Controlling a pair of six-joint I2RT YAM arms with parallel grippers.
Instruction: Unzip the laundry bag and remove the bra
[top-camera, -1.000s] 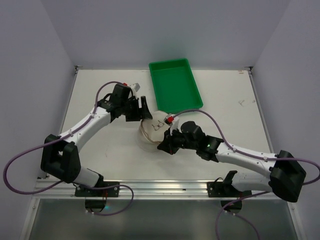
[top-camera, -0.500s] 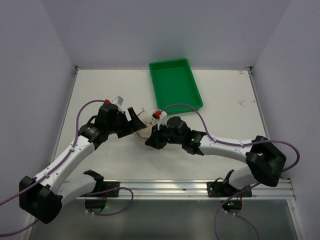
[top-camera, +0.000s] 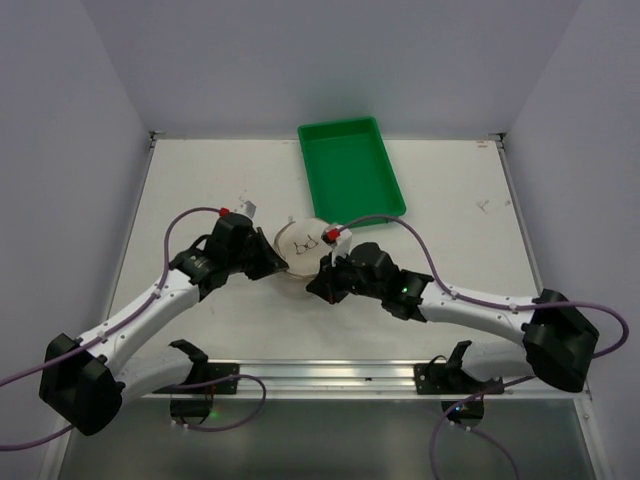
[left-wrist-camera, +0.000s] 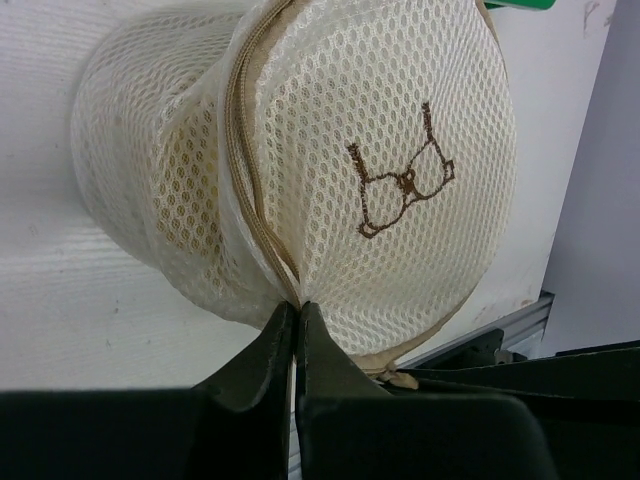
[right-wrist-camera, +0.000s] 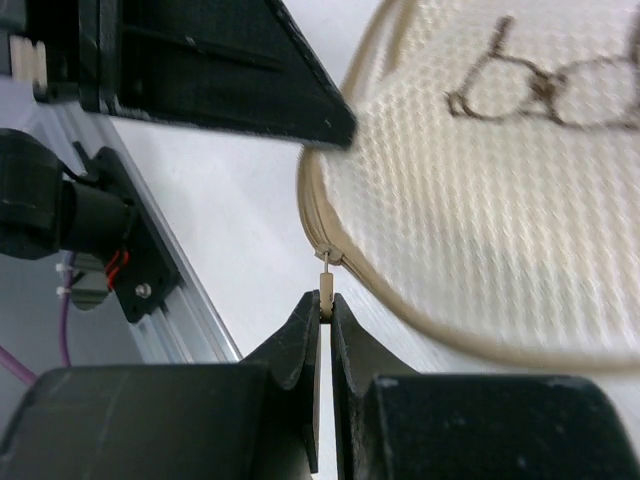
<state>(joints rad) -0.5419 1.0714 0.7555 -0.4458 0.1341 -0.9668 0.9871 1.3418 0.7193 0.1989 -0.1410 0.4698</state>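
Note:
The laundry bag (top-camera: 300, 241) lies mid-table, a cream mesh drum with a round lid (left-wrist-camera: 400, 170) bearing a brown bra emblem. My left gripper (left-wrist-camera: 297, 306) is shut on the bag's zipper seam at the lid's rim; from above the left gripper (top-camera: 277, 262) sits at the bag's left side. My right gripper (right-wrist-camera: 326, 302) is shut on the small zipper pull (right-wrist-camera: 325, 283) hanging off the lid's edge, and the right gripper (top-camera: 317, 284) is at the bag's near right side. The bra itself is hidden.
A green tray (top-camera: 351, 170) stands behind the bag at the back. The metal rail (top-camera: 320, 374) runs along the near table edge. Both arms converge tightly around the bag, and the left gripper's black body (right-wrist-camera: 200, 70) looms close to the right one.
My left arm swung in from behind the bag to its left side and its open gripper shut on the zipper seam. The right gripper kept hold of the pull, shifting slightly with the bag.

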